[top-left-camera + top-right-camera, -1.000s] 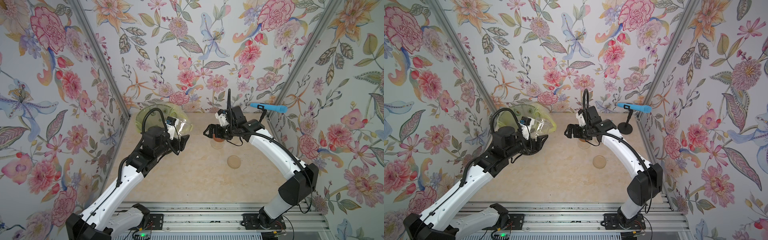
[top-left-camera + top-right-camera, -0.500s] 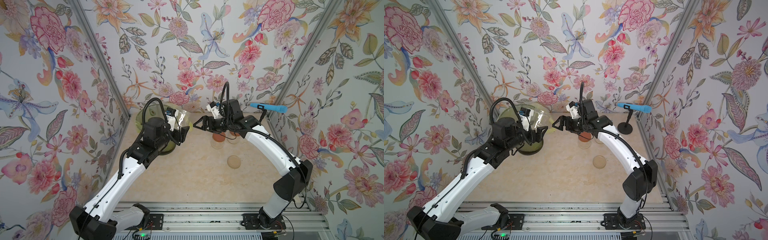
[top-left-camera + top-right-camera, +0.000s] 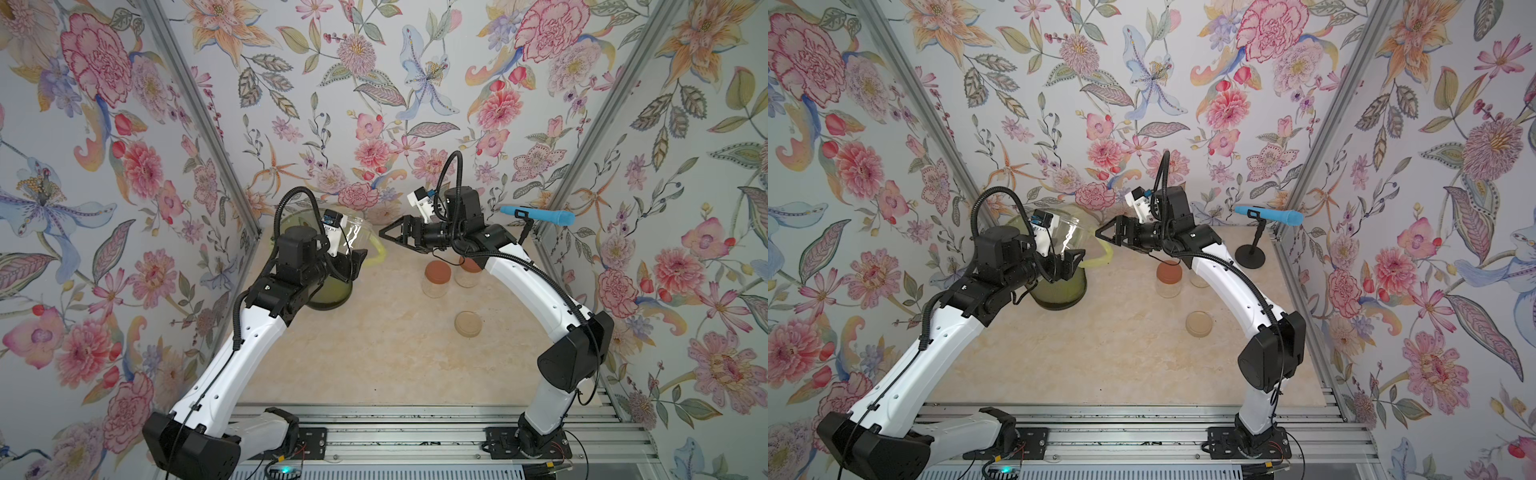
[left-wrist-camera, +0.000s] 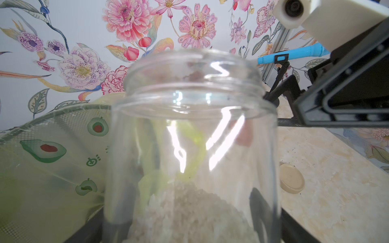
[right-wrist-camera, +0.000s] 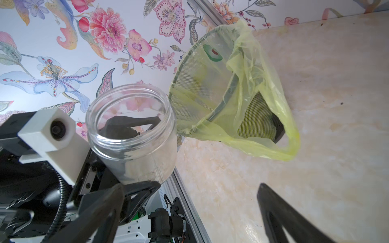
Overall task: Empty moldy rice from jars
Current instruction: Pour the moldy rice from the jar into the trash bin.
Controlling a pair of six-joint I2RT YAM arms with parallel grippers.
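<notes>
Between my left gripper's [image 5: 134, 178] fingers [image 5: 139, 189] sits one lidless jar [image 5: 132, 130], pinched at its lower half and tilted, moldy rice [image 4: 189, 210] heaped at its bottom. It hangs above the green bin [image 3: 328, 291], my one landmark, whose yellow-green liner [image 5: 252, 105] droops over the rim. My right gripper [image 3: 384, 235] floats empty beside the bin's rim, fingers [image 5: 277, 210] spread wide. Right of the bin I count two capped jars [image 3: 436, 280] with reddish-brown lids, standing close together, and nearer me one loose beige lid [image 3: 468, 323] lying flat on the table [image 3: 374, 353]. Farthest from the bin stands one blue microphone [image 3: 540, 215].
</notes>
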